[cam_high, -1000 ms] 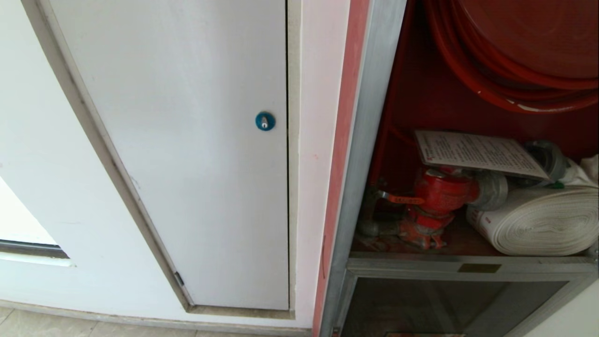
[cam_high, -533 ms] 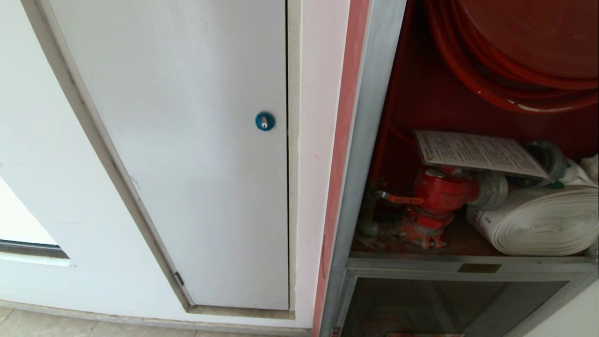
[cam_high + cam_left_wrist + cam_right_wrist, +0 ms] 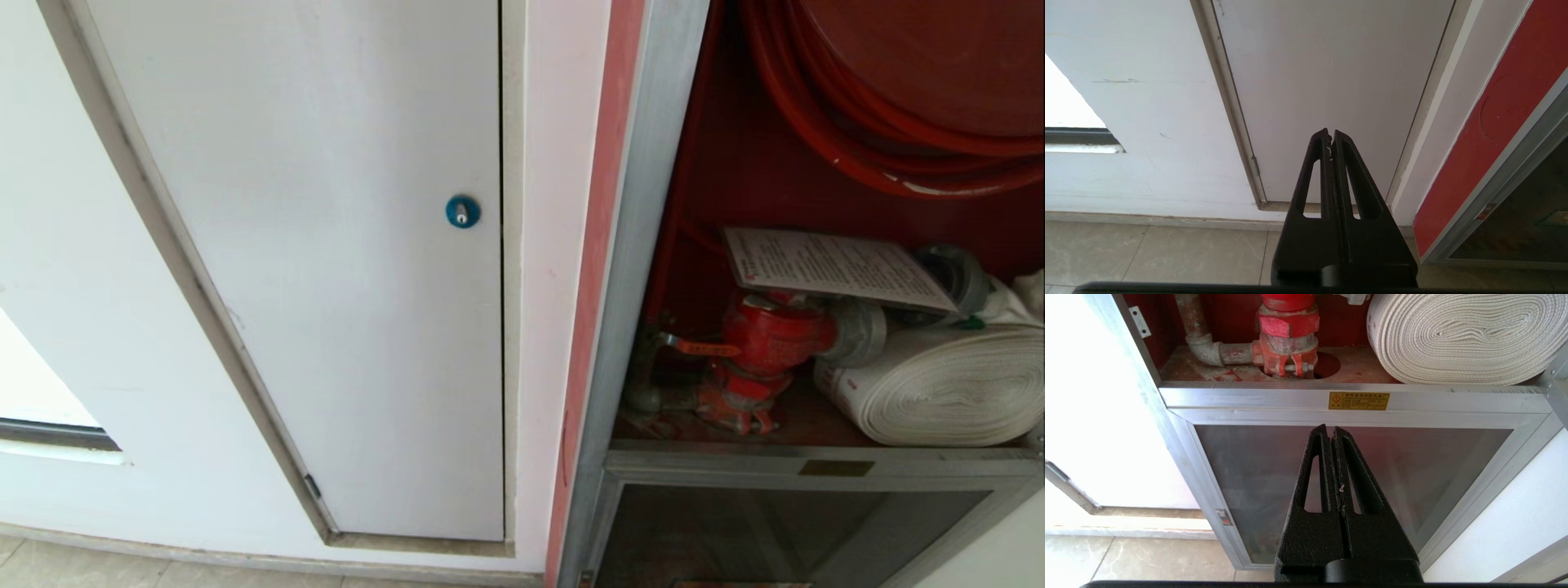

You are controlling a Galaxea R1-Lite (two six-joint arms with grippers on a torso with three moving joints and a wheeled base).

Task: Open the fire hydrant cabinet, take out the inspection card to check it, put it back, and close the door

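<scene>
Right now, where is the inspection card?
In the head view, right side: the inspection card lies inside the open fire hydrant cabinet, atop the red valve, beside the rolled hose.

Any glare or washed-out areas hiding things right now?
Right wrist view: the white wall left of the silver metal-framed fire hydrant cabinet is blown out; the lower dark glass panel carries a pale haze. Head view: evenly lit, white printed inspection card visible, text too fine.
</scene>
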